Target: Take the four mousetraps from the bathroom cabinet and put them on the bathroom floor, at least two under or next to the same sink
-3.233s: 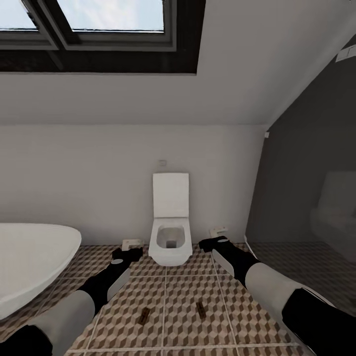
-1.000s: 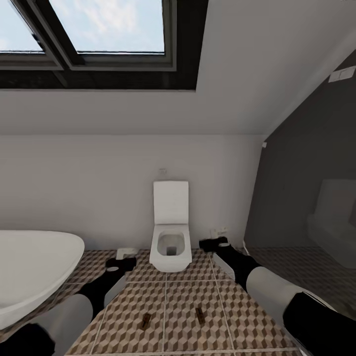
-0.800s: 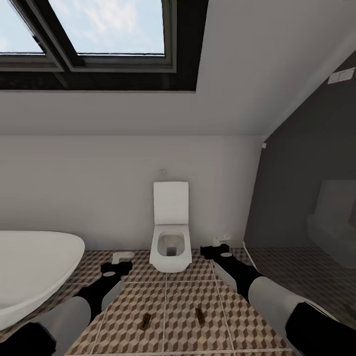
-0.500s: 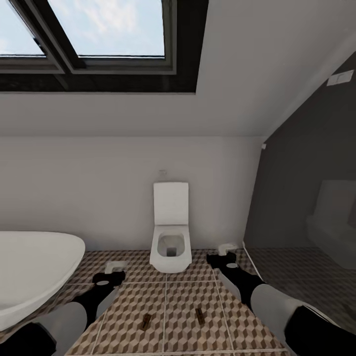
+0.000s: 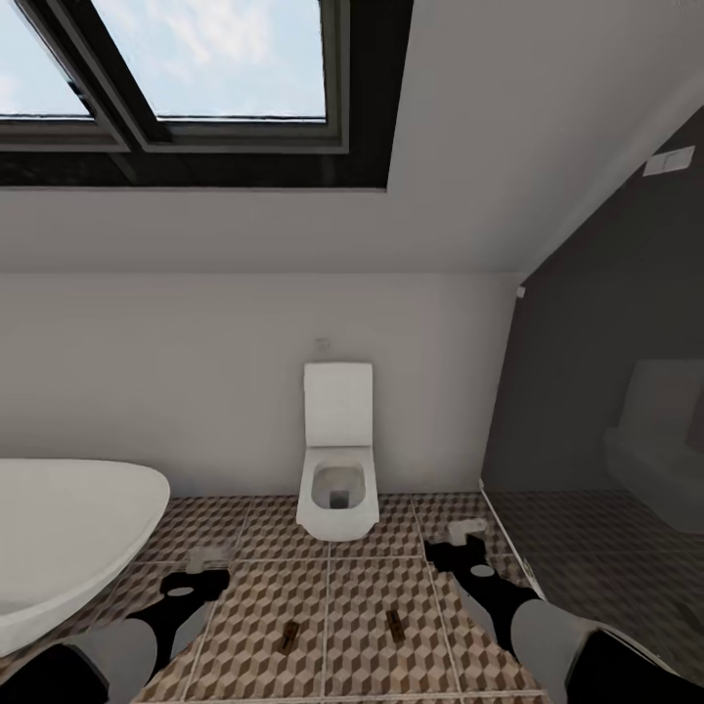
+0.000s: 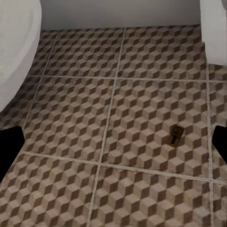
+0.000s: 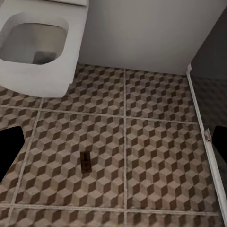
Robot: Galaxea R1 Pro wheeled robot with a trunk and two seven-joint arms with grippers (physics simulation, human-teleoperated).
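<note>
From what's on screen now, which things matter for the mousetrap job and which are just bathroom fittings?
Job:
- small brown wooden mousetrap, left one
- small brown wooden mousetrap, right one
- brown-and-beige cube-patterned tile floor, on which both lie

Just there:
- white wall-hung toilet
- big white oval tub
- dark-framed skylight window

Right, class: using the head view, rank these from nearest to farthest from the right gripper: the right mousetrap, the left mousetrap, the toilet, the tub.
1. Right mousetrap: on the floor tiles, just inward of the right gripper.
2. Toilet: against the back wall, ahead and inward.
3. Left mousetrap: on the tiles, further across.
4. Tub: far left.

Toilet and left mousetrap are close to call.
</note>
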